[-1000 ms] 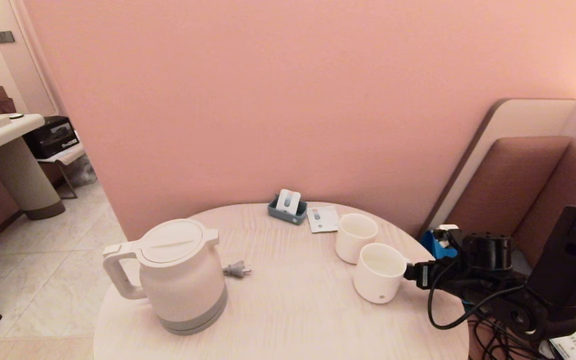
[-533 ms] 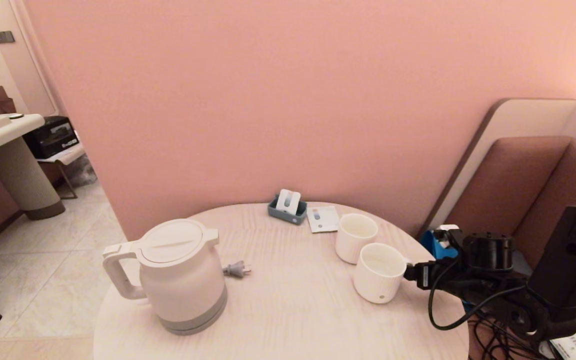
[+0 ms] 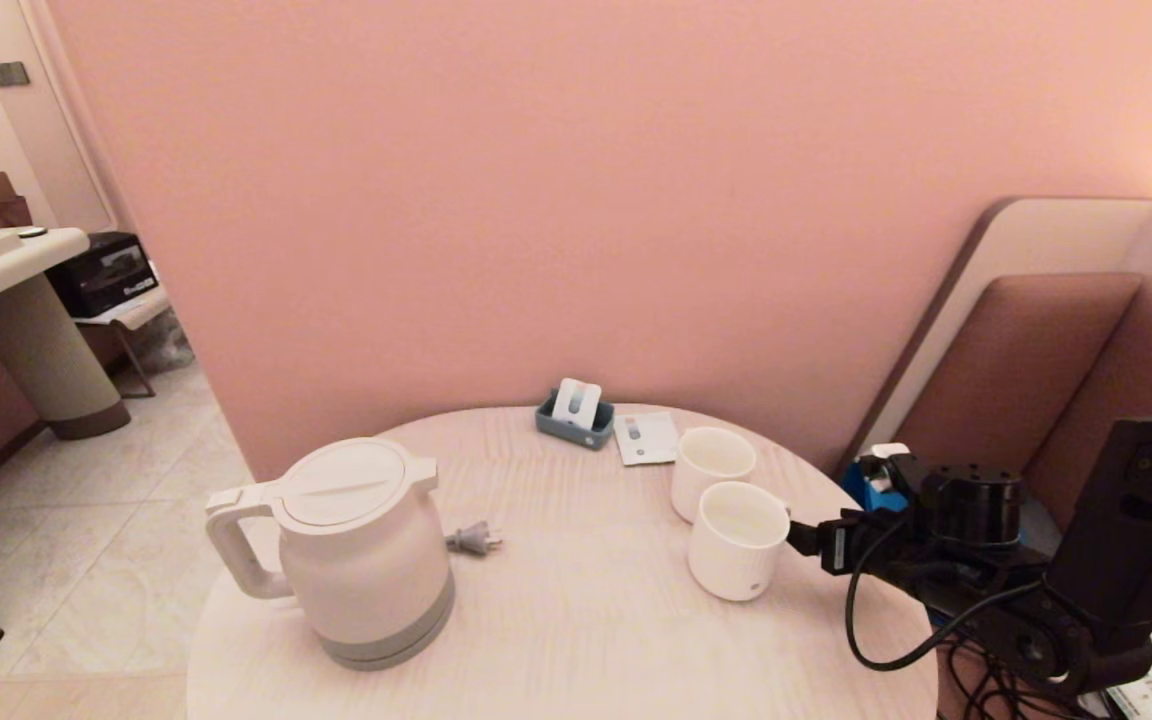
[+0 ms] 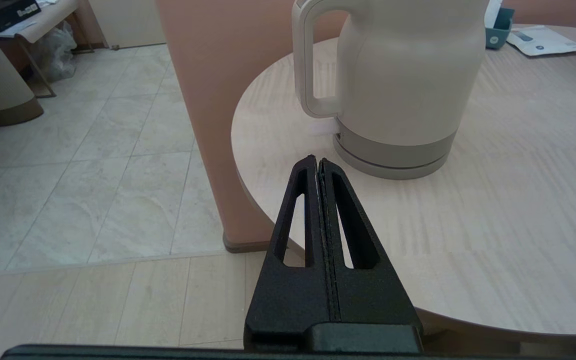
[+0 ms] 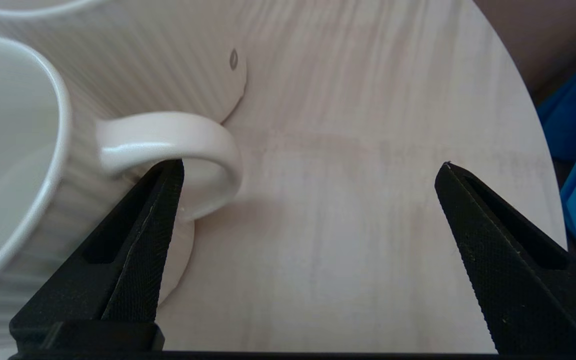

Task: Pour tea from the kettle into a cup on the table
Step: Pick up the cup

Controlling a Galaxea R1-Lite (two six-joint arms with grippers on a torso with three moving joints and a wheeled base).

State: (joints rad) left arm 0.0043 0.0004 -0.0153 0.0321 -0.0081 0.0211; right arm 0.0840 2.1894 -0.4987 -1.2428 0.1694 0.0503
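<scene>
Kettle (image 3: 361, 550) upright near the counter's (image 3: 576, 640) left edge, loop handle out toward that edge, flat lid on top, cream body over a grey band. Ribbed cup (image 3: 736, 541) upright by the right edge, mouth up, its small handle aimed at the right gripper (image 5: 308, 170), grey dot near its base. That gripper's fingers are spread wide, one tip poking into the handle loop, clamped on nothing. A second white cup (image 3: 710, 474) touches the ribbed one from behind. Left gripper (image 4: 318, 162) sits off the counter's near-left edge, fingers pressed together, pointed toward the kettle's base.
</scene>
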